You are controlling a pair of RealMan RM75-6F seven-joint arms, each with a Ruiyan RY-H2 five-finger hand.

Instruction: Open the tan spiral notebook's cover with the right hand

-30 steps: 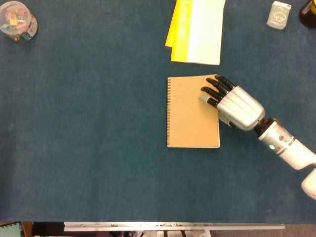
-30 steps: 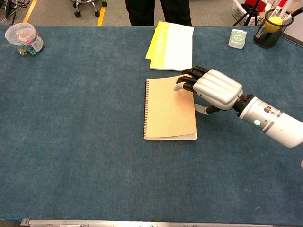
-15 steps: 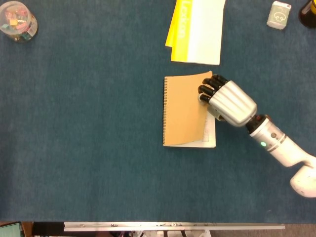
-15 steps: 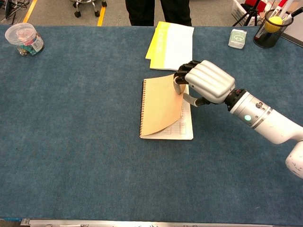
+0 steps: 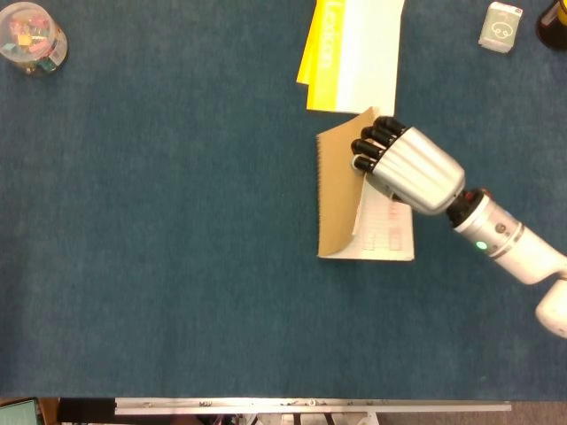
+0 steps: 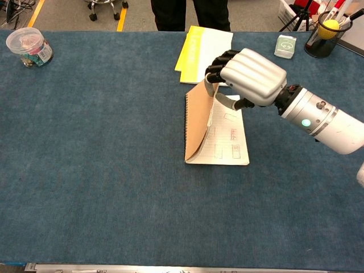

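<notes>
My right hand [image 6: 250,77] right of raised notebook cover [image 6: 197,120], pinching its edge; booklet [image 6: 206,47] behind notebook; jar [image 6: 29,46] far left.

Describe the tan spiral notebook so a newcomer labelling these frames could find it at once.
On the blue felt-covered table, look just right of centre, directly below the yellow-and-white booklet. The tan spiral notebook lies there, its kraft cover lifted steeply by the silver-and-black right hand, showing a white printed page. Unlike the flat booklet, it has a wire binding along its left edge.
</notes>
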